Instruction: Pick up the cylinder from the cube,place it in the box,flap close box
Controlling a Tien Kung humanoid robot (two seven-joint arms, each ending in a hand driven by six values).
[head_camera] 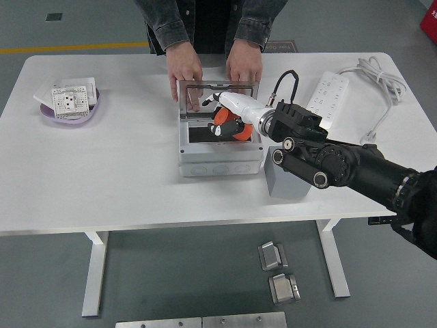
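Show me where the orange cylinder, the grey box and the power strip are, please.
orange cylinder (226,121), head view, its orange side, by the open robot hand.
grey box (220,164), head view, front wall.
power strip (327,99), head view, middle of its top face.

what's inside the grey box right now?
The box is open, lid upright, with a dark interior. The right hand has let go of the orange cylinder in the opening; whether it touches the bottom is hidden. The hand covers the interior's right part. A person's hands rest behind the lid.
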